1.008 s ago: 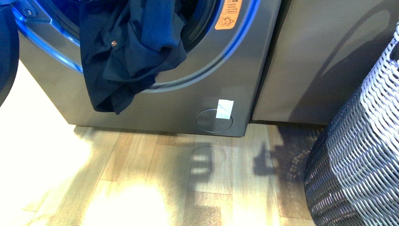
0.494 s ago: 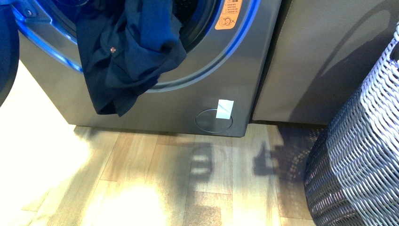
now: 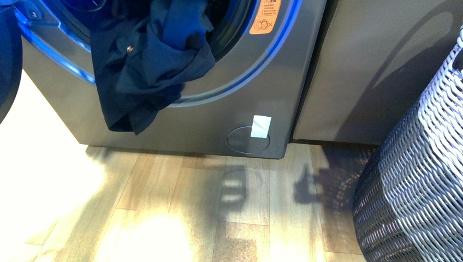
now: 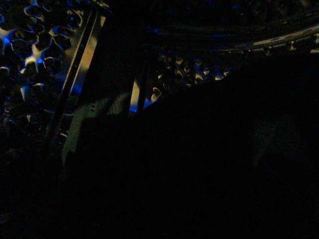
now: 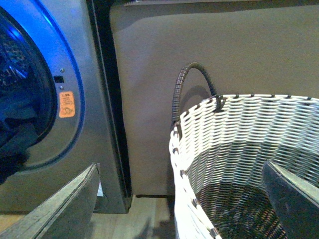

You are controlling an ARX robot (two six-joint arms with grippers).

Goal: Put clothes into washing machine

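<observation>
Fingers (image 5: 60, 206) of my right gripper (image 5: 179, 168) are spread wide with nothing between them, above the open mouth of the white wicker basket (image 5: 234, 129). The basket stands on the wooden floor (image 3: 164, 218), off to the right of the washing machine (image 3: 218, 117) and near a plain grey panel (image 3: 371, 71) that sits just beside the machine.

On the machine's lower front I see a round cap (image 3: 239, 142) with a white label (image 3: 260, 126) over its edge. Higher up, an orange sticker (image 3: 264, 16) sits on the blue-lit ring of the porthole.

The clothes (image 3: 147, 71), a dark navy garment with a small light button (image 3: 130, 49), hang half out of the porthole. The upper part lies inside the opening, the rest is draped over the lower rim and dangles down the front, clear of the floor.

My left wrist view is dark, so I cannot tell how the left gripper stands.
</observation>
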